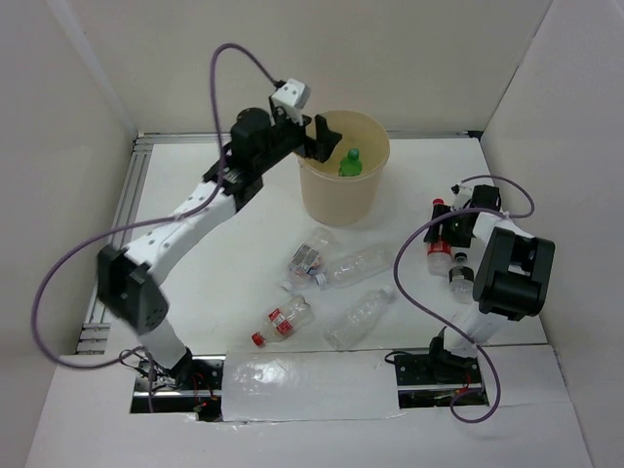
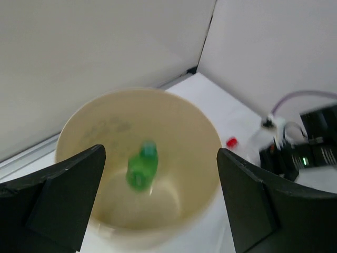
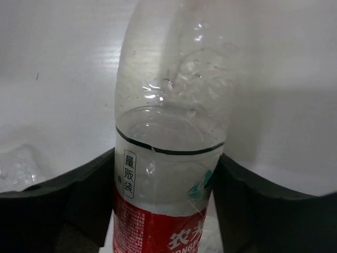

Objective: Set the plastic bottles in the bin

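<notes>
A robotics lab test cell is showing here. Plain white panels (image 1: pixel 390 58) are boxing in a white bench (image 1: pixel 244 253) on its left, far and right sides, and nothing but blank board is showing behind it. A slotted aluminium rail (image 1: pixel 132 190) is running along the bench's left edge. Two robot arms, the left arm (image 1: pixel 185 222) and the right arm (image 1: pixel 512 273), are standing bolted on dark mounts (image 1: pixel 429 370) at the near edge. Purple cables (image 1: pixel 237 45) are looping loose around them, and a small white camera (image 1: pixel 291 95) is riding on the left wrist. Plastic bottles (image 1: pixel 359 263) are lying scattered on the bench near a beige bin (image 1: pixel 336 200).
</notes>
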`<state>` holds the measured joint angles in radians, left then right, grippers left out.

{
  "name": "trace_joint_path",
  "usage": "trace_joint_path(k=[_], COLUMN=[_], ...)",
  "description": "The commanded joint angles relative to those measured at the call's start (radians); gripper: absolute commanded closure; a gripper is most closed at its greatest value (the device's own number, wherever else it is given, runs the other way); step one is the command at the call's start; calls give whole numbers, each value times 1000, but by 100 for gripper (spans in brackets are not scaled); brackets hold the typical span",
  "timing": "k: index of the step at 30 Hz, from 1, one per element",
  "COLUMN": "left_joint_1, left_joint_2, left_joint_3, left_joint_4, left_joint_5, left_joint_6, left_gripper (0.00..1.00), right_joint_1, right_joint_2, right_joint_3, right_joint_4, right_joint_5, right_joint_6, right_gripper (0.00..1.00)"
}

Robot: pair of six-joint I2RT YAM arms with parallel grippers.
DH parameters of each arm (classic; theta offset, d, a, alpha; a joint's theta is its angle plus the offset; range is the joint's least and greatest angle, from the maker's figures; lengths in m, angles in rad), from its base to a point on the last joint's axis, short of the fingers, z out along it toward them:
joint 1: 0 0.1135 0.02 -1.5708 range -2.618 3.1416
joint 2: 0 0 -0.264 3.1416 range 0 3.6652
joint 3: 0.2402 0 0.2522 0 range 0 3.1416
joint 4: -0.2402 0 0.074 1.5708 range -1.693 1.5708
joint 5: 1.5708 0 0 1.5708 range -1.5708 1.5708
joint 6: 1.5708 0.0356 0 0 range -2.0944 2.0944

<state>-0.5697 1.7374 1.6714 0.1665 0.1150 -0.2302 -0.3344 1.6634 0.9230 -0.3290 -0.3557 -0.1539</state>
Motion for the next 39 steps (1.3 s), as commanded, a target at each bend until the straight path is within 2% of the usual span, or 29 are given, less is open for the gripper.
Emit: trace_joint_path(k=[1, 2, 3, 5, 7, 9, 10, 11, 12, 14, 17, 19, 23, 25, 28, 31, 33, 34, 35, 38, 39], left_joint_1=[-6, -6, -15, -27, -47, -116, -137, -175, -196, -246, -295, -344, -400, -430, -467, -504, -522, -522, -539, -553, -553], left_joint_2=[-266, -319, -417, -493, -574, -617, -645, -654, -654, -654, -610, -585, -552, -532, -469, -406, -385, -371, -371, -339, -322], left_joint_3=[-190, -259, -391, -490, -609, -673, -712, -728, -728, -740, -740, -754, -811, -820, -834, -834, -834, -834, -845, -866, -866], left_joint_4=[-120, -143, -159, -252, -310, -373, -399, -421, -470, -522, -630, -663, -664, -654, -645, -654, -654, -654, -654, -654, -654], left_joint_5=[9, 9, 9, 9, 18, -1, -12, -23, -32, -32, -23, -64, -100, -126, -171, -207, -227, -242, -261, -288, -288], left_joint_6=[89, 89, 78, 45, -7, -55, -72, -92, -115, -127, -136, -162, -221, -244, -273, -319, -350, -359, -368, -391, -391], left_gripper=[0, 0, 0, 0, 0, 0, 0, 0, 0, 0, 0, 0, 0, 0, 0, 0, 0, 0, 0, 0, 0], right_joint_1=[3, 3, 3, -8, -29, -29, -29, -29, -29, 4, 105, 168, 360, 415, 511, 545, 545, 545, 545, 520, 511], right_joint_2=[38, 48, 48, -8, -66, -152, -172, -198, -198, -212, -212, -176, -48, 1, 65, 169, 187, 187, 187, 142, 130], right_joint_3=[57, 72, 86, 112, 172, 242, 328, 376, 464, 539, 643, 715, 842, 843, 820, 872, 878, 863, 847, 829, 829], right_joint_4=[64, 50, 38, -8, -42, -92, -105, -114, -114, -47, 51, 142, 185, 288, 390, 358, 358, 358, 367, 337, 326], right_joint_5=[5, 4, -9, -61, -104, -210, -251, -357, -414, -530, -569, -559, -568, -548, -497, -473, -462, -453, -441, -453, -468], right_joint_6=[8, -2, -15, -38, -84, -131, -141, -141, -141, -118, -75, -42, -6, 17, 8, 8, 8, 8, 8, 39, 50], right_gripper=[32, 39, 61, 80, 94, 94, 94, 93, 92, 89, 86, 86, 86, 86, 81, 71, 53, 24, 13, 2, 2])
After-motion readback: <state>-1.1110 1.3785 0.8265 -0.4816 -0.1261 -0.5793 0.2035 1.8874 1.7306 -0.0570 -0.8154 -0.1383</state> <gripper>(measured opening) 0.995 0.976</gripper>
